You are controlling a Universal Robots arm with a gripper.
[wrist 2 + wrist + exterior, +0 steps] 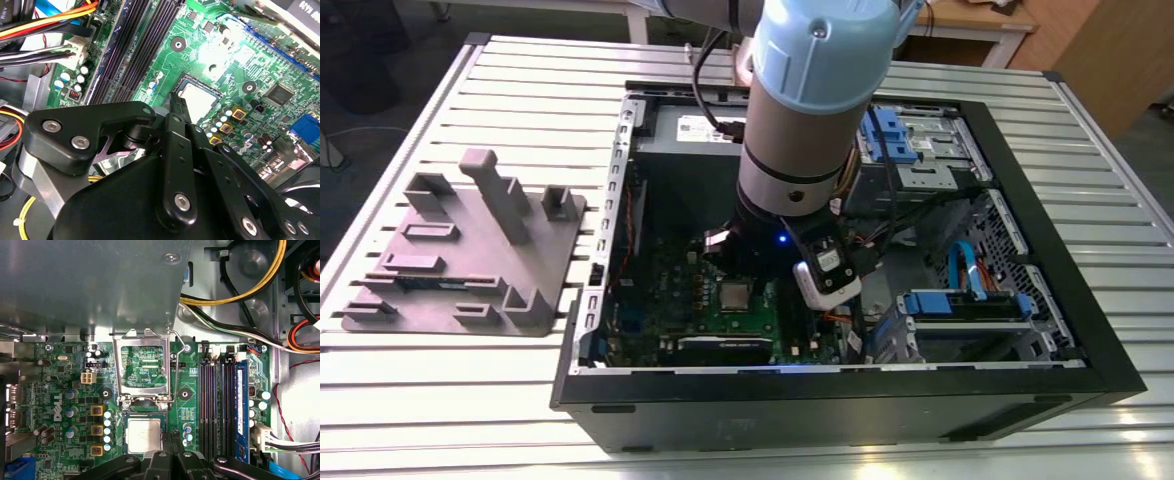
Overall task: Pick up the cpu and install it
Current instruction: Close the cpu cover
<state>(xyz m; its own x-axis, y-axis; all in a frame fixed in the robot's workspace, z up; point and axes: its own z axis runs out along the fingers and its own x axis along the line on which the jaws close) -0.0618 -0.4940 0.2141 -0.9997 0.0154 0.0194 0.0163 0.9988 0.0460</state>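
Cpu [144, 435] lying flat in motherboard [65, 385] socket, load frame [142, 336] standing hinged open beside it. Gripper [173, 437] hovering just beside chip edge, claw appearing pressed together, pinching nothing. Judging: seating stage; locking not yet done, calling for frame lowering squarely without nudging chip.

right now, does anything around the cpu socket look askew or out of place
Nothing looks damaged or crooked. The cpu lies flat and square on the motherboard. The one thing that stands out is the metal hold-down frame beside it, which is flipped up, so the chip is not clamped down.
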